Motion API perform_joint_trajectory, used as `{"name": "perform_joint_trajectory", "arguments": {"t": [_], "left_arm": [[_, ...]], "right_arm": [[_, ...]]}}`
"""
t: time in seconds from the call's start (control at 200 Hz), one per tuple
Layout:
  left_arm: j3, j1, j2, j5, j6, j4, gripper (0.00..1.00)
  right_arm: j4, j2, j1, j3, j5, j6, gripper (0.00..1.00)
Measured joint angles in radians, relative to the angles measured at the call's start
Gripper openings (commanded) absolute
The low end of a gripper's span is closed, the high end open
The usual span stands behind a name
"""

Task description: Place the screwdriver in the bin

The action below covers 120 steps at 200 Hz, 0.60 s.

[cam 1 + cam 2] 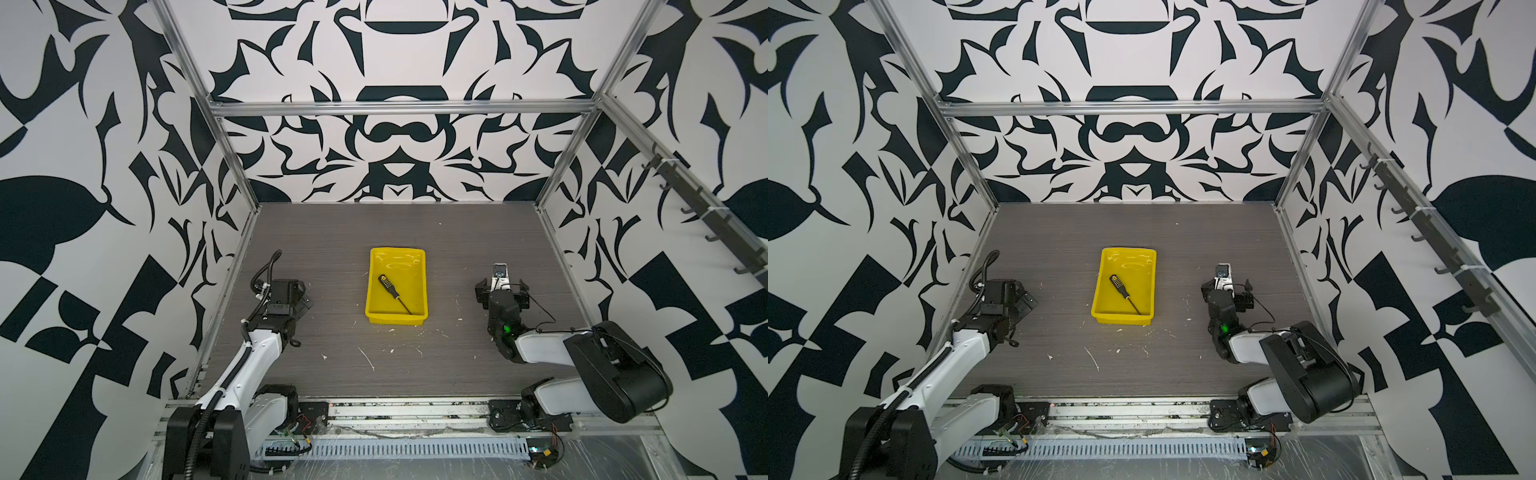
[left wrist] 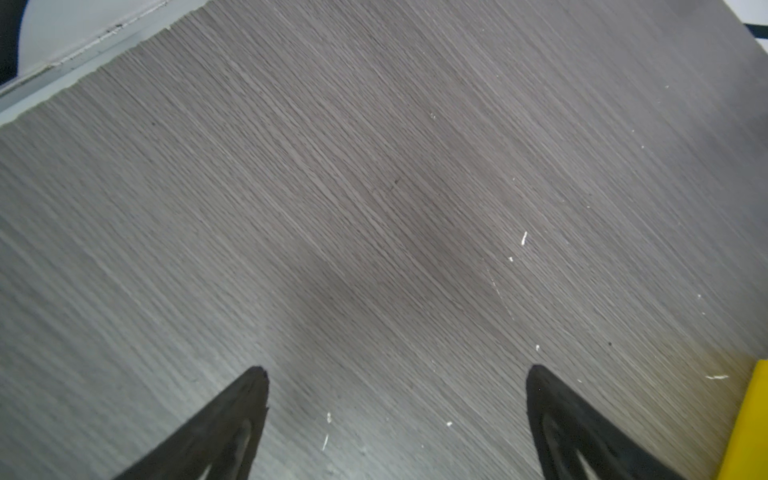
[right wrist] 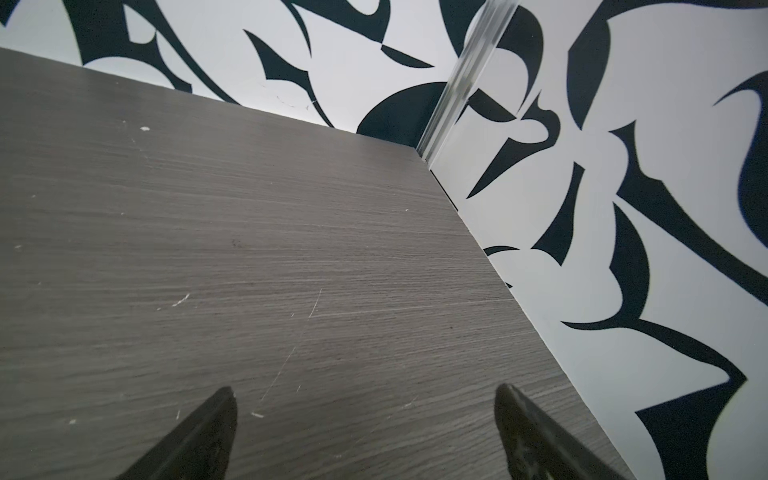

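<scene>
Placement seems already done: the slim screwdriver (image 1: 394,294) with black handle dotted yellow, orange collar and thin dark metal shaft lies diagonally on the glossy floor of the shallow rectangular bright yellow plastic bin (image 1: 395,318), alone there. The left claw (image 2: 397,374) and the right claw (image 3: 365,390) are each to one side, well apart from the bin, over the grey wood-grain table (image 1: 332,365). Their jaws are spread wide and hold nothing, probably because no more gripping is needed.

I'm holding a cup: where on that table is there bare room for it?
Bare grey wood-grain table lies behind the shallow yellow plastic bin, and between it and the left arm or right arm. Crowded: the bin's floor, crossed by the black-handled screwdriver.
</scene>
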Motion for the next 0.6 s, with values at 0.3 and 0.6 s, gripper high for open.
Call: {"name": "perform_joint_trajectory", "arguments": {"t": [0.3,0.6], "left_arm": [[0.003,0.000,0.026,0.001,0.002,0.002,1.00],[0.042,0.000,0.085,0.008,0.011,-0.002,0.99]], "right_arm": [[0.064,0.077,-0.111,0.042,-0.074,0.032,0.91],[0.068,0.193,-0.180,0.049,-0.233,0.045,1.00]]}}
